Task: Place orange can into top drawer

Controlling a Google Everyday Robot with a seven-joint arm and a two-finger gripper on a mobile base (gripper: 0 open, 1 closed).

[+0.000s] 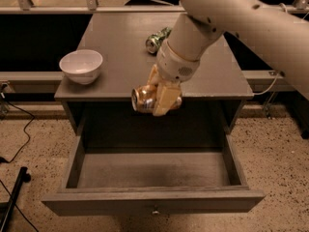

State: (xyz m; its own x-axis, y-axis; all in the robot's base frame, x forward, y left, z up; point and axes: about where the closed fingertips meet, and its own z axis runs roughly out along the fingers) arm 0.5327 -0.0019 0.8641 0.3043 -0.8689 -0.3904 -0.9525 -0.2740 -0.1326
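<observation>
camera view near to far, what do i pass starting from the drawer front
drawer front → orange can, clamped in the gripper above the drawer's back → bowl → green can

White bowl (81,65) is set upright at the left front of the cabinet top (116,37). Green can (158,39) is laid on its side toward the back, behind the gripper (157,100) held at the front edge. Black cables (30,122) are strewn on the speckled floor (275,149) at left.
</observation>
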